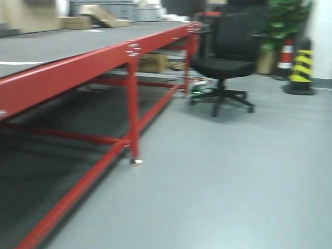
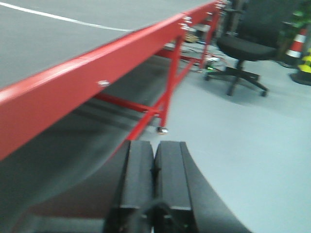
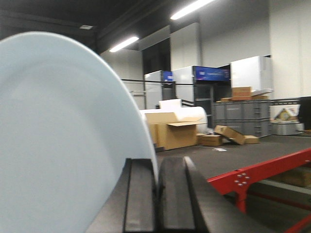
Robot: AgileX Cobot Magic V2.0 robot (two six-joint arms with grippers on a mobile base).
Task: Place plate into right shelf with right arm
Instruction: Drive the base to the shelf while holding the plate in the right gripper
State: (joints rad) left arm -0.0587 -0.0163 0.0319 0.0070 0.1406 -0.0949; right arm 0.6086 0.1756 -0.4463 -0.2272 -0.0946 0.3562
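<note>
- The plate [image 3: 63,136] is round and very pale blue-white, smooth and matt, with no pattern. Its face is only gently dished.
- It stands on edge and fills the left half of the right wrist view. Its curved rim runs from the top left down to the fingers.
- The right gripper [image 3: 156,167] is clamped on the plate's lower rim. The two black fingers [image 3: 138,194] sit almost together, with only the thin edge of the plate between them.
- The plate is carried in the air by that grip alone and touches nothing else.
- Past the plate, at the lower right, runs the red edge of the table [image 3: 262,170] with its dark grey top. Cardboard boxes [image 3: 175,131] and grey crates [image 3: 238,114] stand at its far side.
- The left gripper [image 2: 154,150] has its fingers pressed flat against each other, with nothing between them. It hangs beside the long red edge of the table, over the grey floor.
- In the front view the table's near red rail runs from lower left to upper middle. A black office chair [image 1: 228,62] stands just off its far corner, with a traffic cone [image 1: 285,54] and a black-and-yellow bollard [image 1: 301,70] behind it.
</note>
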